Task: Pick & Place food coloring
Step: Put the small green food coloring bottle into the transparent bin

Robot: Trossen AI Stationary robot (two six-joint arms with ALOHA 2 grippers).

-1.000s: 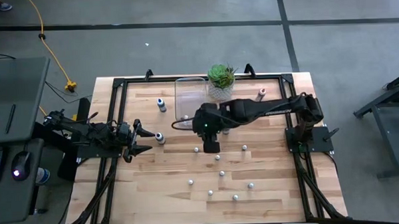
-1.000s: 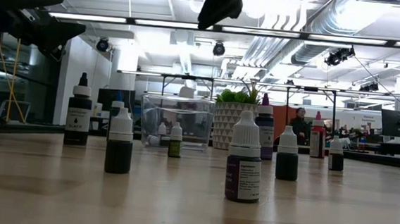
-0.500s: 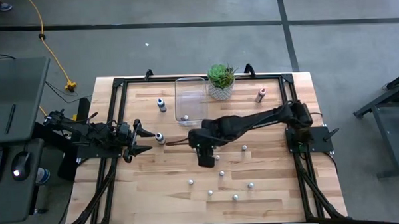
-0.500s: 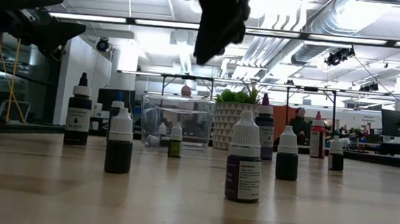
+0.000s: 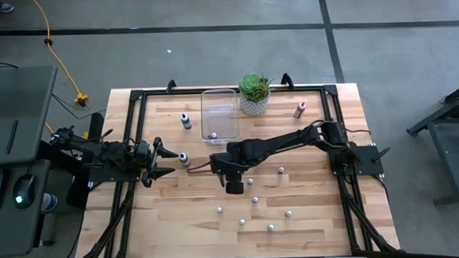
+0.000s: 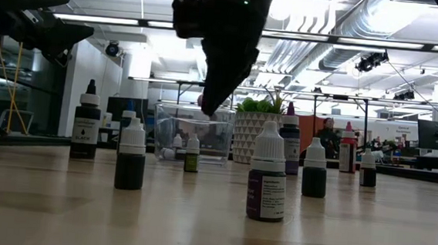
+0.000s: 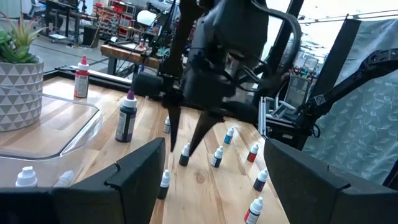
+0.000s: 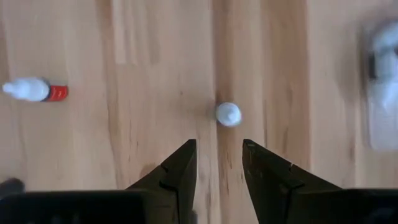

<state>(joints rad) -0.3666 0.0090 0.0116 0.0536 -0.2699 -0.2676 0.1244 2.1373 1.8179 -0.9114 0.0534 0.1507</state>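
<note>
Right pincer [image 8: 217, 163] hangs over mid-table, fingers parted and empty, pointing down. The target food coloring bottle [image 8: 228, 114] stands upright on the table [image 5: 309, 218], just ahead of the fingertips. Left pincer [image 5: 163, 162] waits, released, well apart.

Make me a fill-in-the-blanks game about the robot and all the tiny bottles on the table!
1. The green plant sits in a ____ pot.
2. The right hand hangs above a bottle with a ____ cap.
3. The right hand's two fingers are ____, with nothing between them.
4. The clear bin stands right beside the ____.

Missing words: white; white; open; plant
</note>
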